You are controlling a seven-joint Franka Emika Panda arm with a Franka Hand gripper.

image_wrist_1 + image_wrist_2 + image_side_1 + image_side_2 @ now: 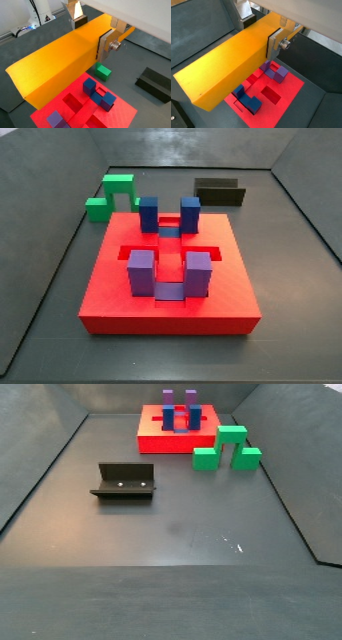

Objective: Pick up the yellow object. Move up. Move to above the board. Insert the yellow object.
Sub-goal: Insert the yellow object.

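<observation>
Both wrist views show the gripper (93, 31) clamped on the yellow object (57, 62), high above the board (123, 117).

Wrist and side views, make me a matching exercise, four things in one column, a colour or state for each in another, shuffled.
Things:
1. long yellow-orange rectangular bar
2. thick rectangular red board
3. green arch-shaped block
4. dark L-shaped fixture

States:
A. standing on the floor beside the board
B. bearing upright blue and purple blocks
C. clamped in the gripper, above the board
D. alone on the floor, away from the board

Pairs: 1-C, 2-B, 3-A, 4-D
</observation>
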